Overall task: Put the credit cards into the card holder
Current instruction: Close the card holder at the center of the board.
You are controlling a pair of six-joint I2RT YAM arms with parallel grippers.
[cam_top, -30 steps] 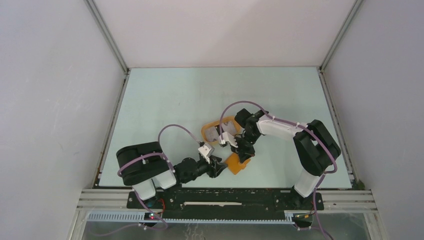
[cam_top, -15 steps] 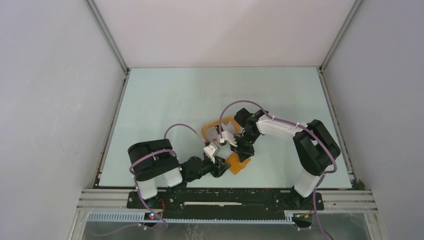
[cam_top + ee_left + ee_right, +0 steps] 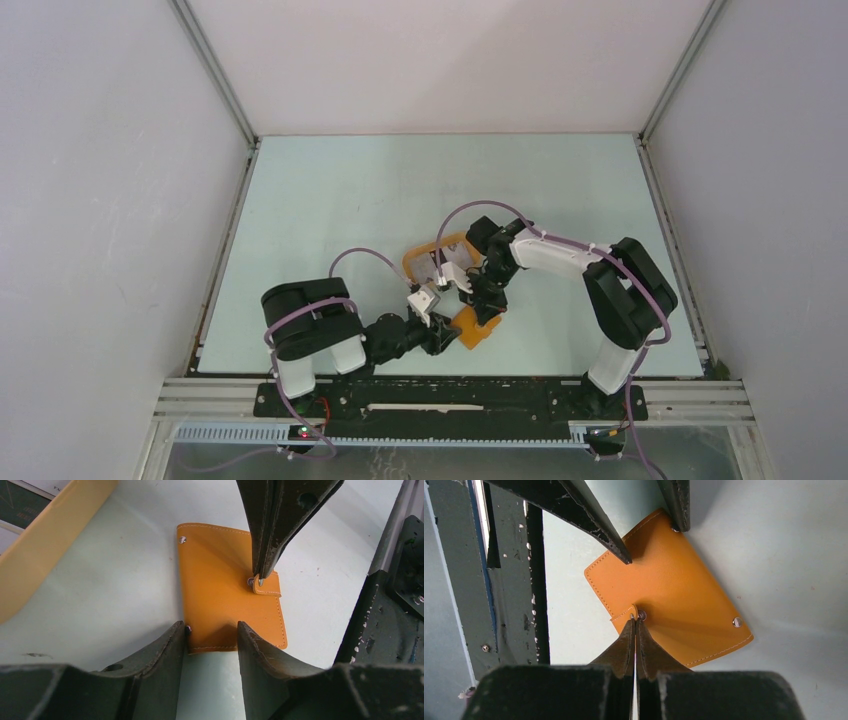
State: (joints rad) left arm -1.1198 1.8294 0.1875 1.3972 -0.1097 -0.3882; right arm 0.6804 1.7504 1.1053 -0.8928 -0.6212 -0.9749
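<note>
Our right gripper [image 3: 635,622] was pressed shut, tips on the closing tab [image 3: 267,587]. Our left gripper [image 3: 210,630] stood half open, holding nothing, straddling the near short edge of the card holder [image 3: 215,590]. It lay flat on the table [image 3: 330,200], long axis running away from the left wrist.
</note>
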